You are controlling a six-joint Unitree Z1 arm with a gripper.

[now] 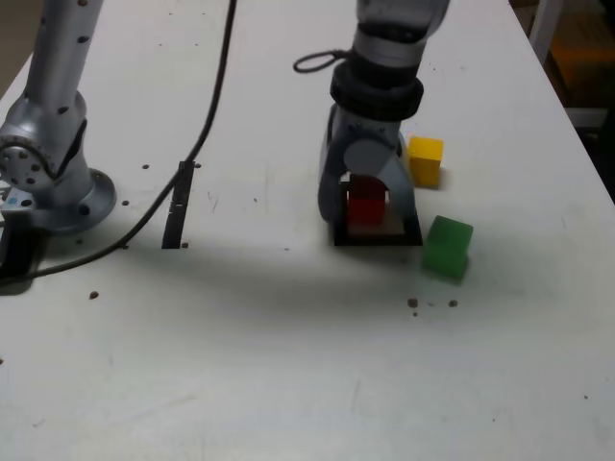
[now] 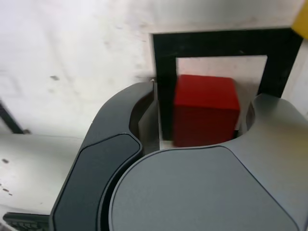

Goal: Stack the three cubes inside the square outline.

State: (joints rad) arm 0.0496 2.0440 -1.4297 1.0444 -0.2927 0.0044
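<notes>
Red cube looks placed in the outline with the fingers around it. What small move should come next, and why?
Probably a straight lift clear of the red cube. It sits in the square outline, and the gripper fingers appear parted around it, with a gap on one side. The yellow cube and green cube wait on the table.

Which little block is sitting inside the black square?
The small red cube. It sits inside the thick black square outline, between the robot's jaws, while the yellow cube and green cube rest outside on the white table.

The yellow cube point(image 1: 425, 159) and green cube point(image 1: 448, 247) crowded the square outline's point(image 1: 377, 236) exterior-view right; its left lay bare.
</notes>
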